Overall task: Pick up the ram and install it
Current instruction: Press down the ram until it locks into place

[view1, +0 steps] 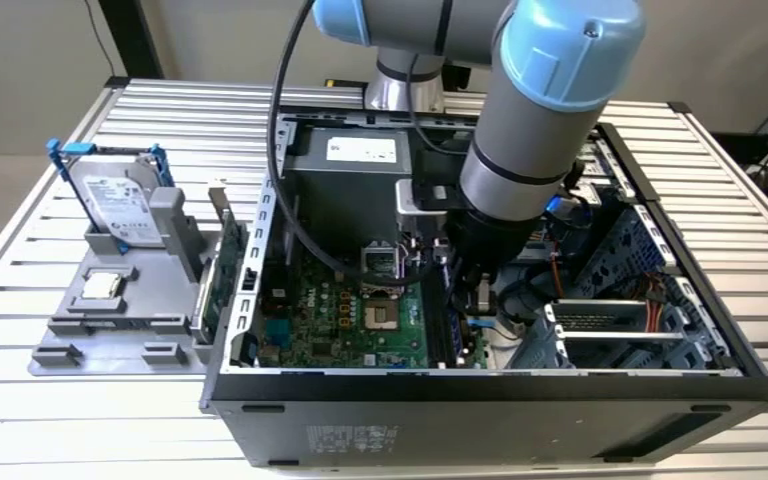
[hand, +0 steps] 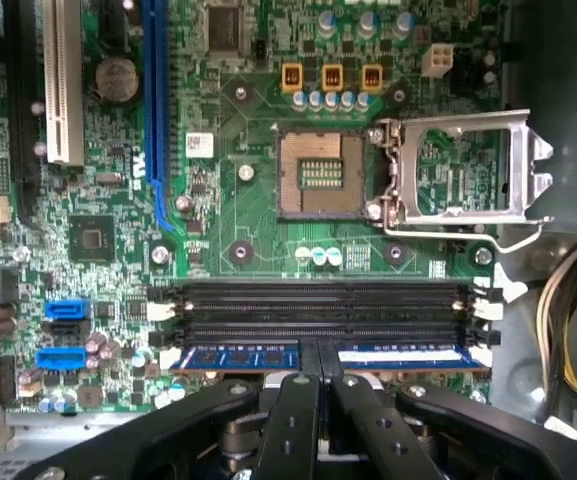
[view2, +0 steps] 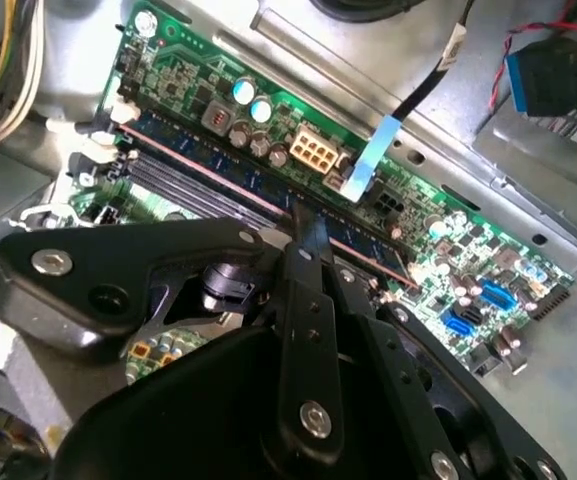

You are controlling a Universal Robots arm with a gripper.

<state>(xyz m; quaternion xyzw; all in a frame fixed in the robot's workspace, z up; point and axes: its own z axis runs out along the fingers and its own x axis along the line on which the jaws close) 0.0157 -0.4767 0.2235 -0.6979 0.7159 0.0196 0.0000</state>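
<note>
- At the centre of the exterior view, the arm is reaching down into the open computer case (view1: 704, 385) lying on the slatted counter (view1: 37, 420), with the gripper (view1: 471, 300) working just above the green motherboard (view1: 344, 325).
- Along the lower middle of the first wrist view, the ram (hand: 398, 355) is sitting in the memory slot nearest the gripper (hand: 318, 385), its blue-labelled face showing on both sides of the fingers (hand: 298, 415).
- The jaws are standing narrow, their two black fingers pinched together on the middle of the ram's upper edge.
- Just above the ram in that view, two black memory slots (hand: 323, 308) are lying bare, with white latches at their ends.
- In the second wrist view, the ram (view2: 218, 165) is running diagonally from upper left toward the right, and the gripper (view2: 306, 228) is meeting it near its middle.
- In the upper middle of the first wrist view, the CPU socket (hand: 320, 175) is lying uncovered, with its metal retention frame (hand: 468, 170) swung open to the right.
- At the left of the exterior view, a grey parts tray (view1: 111, 320) is resting on the counter, carrying an upright hard drive (view1: 117, 205) and a small square chip (view1: 101, 285).
</note>
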